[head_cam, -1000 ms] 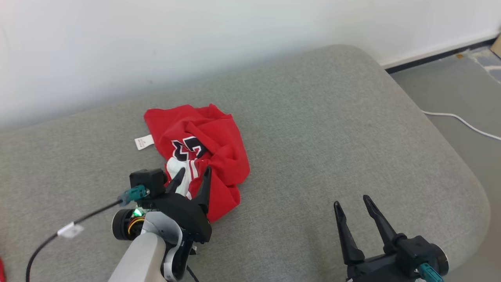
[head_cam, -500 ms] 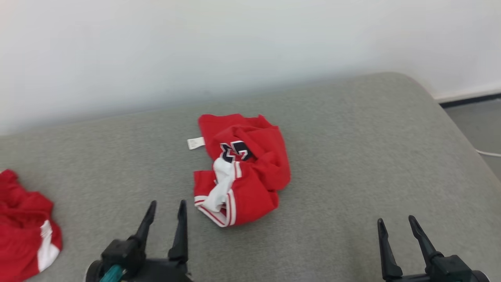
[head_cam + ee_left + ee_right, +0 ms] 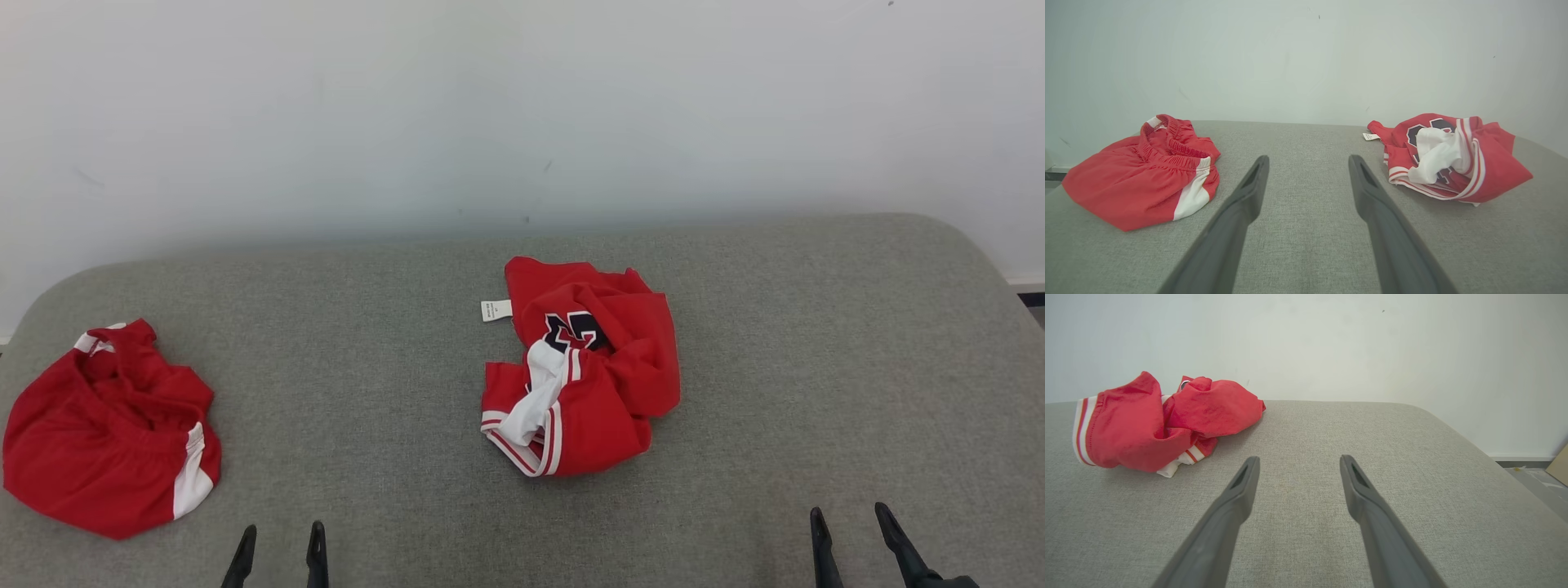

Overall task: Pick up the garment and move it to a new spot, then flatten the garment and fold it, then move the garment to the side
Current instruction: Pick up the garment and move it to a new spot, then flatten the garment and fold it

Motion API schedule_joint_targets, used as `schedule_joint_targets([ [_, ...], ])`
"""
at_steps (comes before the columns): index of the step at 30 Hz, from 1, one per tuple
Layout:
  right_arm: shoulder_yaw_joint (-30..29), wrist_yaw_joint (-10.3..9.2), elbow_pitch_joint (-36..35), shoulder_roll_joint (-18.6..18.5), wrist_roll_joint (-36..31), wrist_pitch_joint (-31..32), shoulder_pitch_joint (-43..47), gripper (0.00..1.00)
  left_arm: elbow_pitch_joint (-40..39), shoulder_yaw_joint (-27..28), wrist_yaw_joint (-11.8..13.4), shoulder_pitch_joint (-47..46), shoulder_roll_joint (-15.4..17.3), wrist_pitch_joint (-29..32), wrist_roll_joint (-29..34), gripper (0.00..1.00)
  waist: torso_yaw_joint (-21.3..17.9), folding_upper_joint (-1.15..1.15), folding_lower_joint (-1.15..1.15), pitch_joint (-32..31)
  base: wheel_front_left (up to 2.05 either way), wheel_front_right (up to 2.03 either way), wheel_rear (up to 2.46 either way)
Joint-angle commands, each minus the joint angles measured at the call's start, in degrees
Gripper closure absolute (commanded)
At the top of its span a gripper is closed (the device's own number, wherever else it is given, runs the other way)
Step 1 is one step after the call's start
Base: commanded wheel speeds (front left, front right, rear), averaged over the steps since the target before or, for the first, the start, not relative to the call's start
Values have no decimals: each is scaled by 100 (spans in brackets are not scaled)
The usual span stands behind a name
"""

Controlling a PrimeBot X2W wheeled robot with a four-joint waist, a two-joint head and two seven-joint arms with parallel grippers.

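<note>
The garment (image 3: 604,384) is a red jersey with white-and-red trim and a dark number. It lies crumpled in a heap at the middle of the grey cushioned surface (image 3: 367,327), with a small white label (image 3: 495,310) sticking out at its far left. It also shows in the left wrist view as the garment (image 3: 1453,163) and in the right wrist view as the garment (image 3: 1155,424). My left gripper (image 3: 281,531) (image 3: 1308,159) is open and empty at the near edge, well short of the garment and to its left. My right gripper (image 3: 849,513) (image 3: 1299,458) is open and empty, near and to its right.
A second red piece, shorts with a white side stripe (image 3: 106,441) (image 3: 1147,175), lies bunched at the surface's far left. A white wall (image 3: 522,106) backs the surface. The surface rounds off on the right, with floor (image 3: 1535,477) beyond.
The left gripper has drawn back from the garment, leaving it lying free. The head camera has swung, bringing the shorts into view and dropping both grippers to the bottom edge.
</note>
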Motion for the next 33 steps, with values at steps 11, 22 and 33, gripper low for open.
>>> schedule_joint_targets([
  [11,53,-12,1,-4,40,20,139,0,54,392,-174,302,-120,-19,105,0,57,0,1,-4,0,0,0],
  [22,168,-12,-105,-4,76,94,12,0,166,343,-259,231,-144,-19,195,0,126,0,1,21,0,0,0],
  [33,1225,-12,-137,-6,692,1904,-1334,0,198,175,-236,145,-147,-19,79,0,332,0,1,73,0,0,0],
])
